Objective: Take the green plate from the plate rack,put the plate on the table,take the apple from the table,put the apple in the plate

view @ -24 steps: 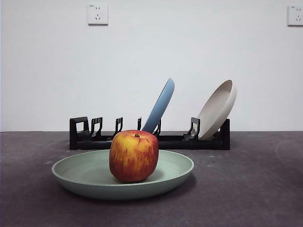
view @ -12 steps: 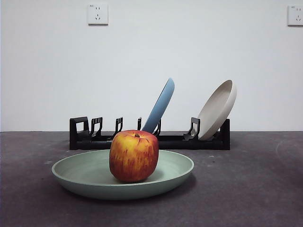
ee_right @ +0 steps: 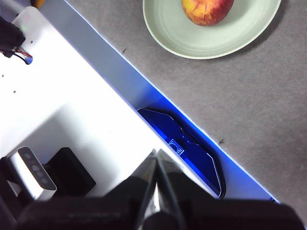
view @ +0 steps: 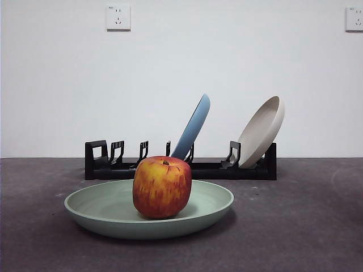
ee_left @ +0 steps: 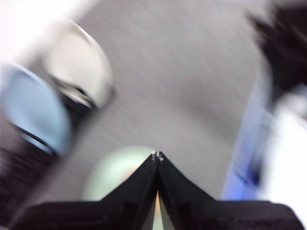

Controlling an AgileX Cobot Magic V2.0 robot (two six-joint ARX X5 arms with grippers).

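Observation:
The red and yellow apple (view: 162, 186) sits upright in the pale green plate (view: 102, 205), which lies flat on the dark grey table (view: 306, 226) in front of the black plate rack (view: 210, 169). The right wrist view also shows the apple (ee_right: 207, 10) in the green plate (ee_right: 182, 36). My right gripper (ee_right: 156, 152) is shut and empty, high over the table's edge, well away from the plate. My left gripper (ee_left: 157, 155) is shut and empty; its view is blurred, with the green plate (ee_left: 112, 172) far below it. Neither gripper shows in the front view.
A blue plate (view: 193, 127) and a beige plate (view: 262, 131) lean in the rack's slots. In the right wrist view a white robot base (ee_right: 72, 110) with a blue-lit edge (ee_right: 192, 148) borders the table.
The whole front picture has shifted very slightly to the right. The apple, plates and rack keep their places relative to each other.

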